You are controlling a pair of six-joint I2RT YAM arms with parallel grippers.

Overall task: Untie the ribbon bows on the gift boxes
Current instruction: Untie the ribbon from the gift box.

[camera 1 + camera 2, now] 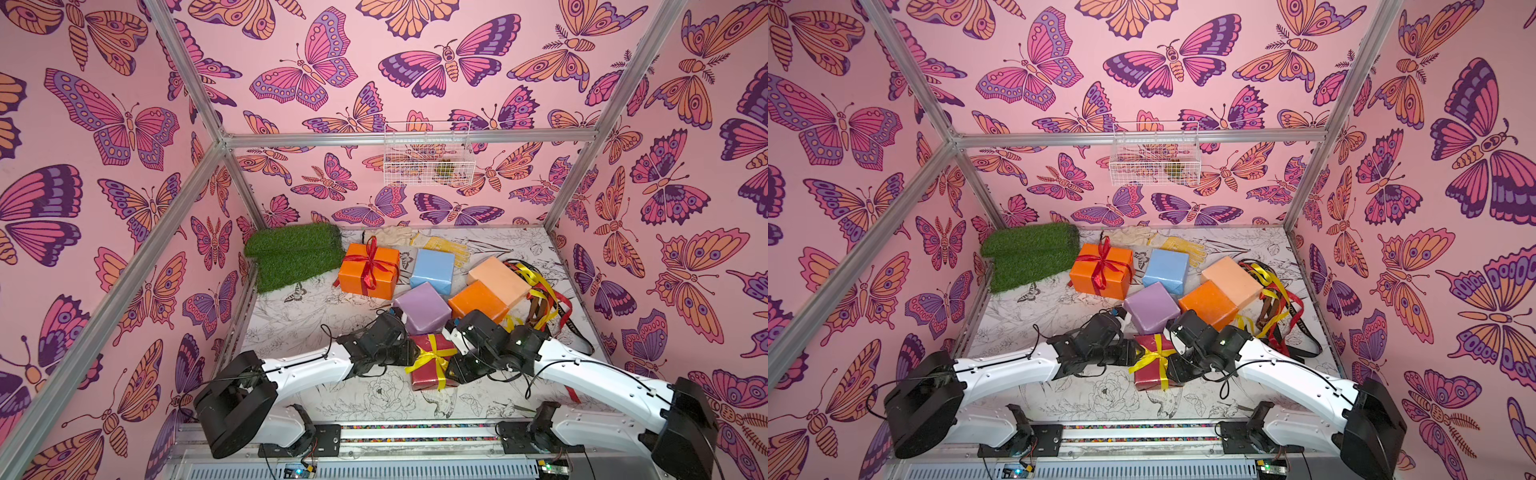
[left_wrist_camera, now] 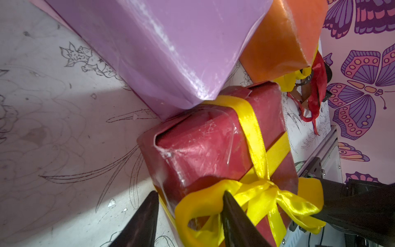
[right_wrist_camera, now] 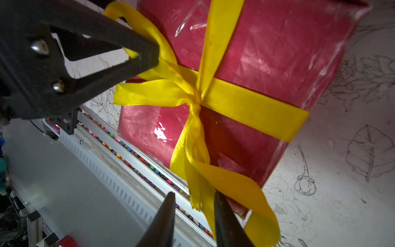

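Step in hand: fifth bow of six, judging by the four bare boxes. Nearest, just past the front rail (image 1: 415, 428), the red box (image 1: 422, 376) sits between both arms, with the yellow bow (image 3: 192, 96) tied on top.

- State, left gripper (image 2: 190, 198): part open. One loop (image 2: 192, 211) lies loose between the jaws and looks unpinched.
- State, right gripper (image 3: 194, 193): open by a narrow gap. A tail (image 3: 193, 149) hangs into it, unclamped.
- Next, as I read it: right closes on the tail and draws it away from the knot, while left steadies the loop or the box.
- Room: the lilac box (image 1: 422, 307) touches the red box's far edge, so no pull that way. Bare table (image 1: 291, 324) lies open to the left.

Beyond are the orange box (image 1: 478, 301), peach box (image 1: 498, 278) and blue box (image 1: 432, 270), all bare, with loose ribbons (image 1: 544, 299) heaped at the right. Farthest is the second orange box (image 1: 353, 282), its red bow (image 1: 371, 262) tied, beside the turf (image 1: 295, 253).
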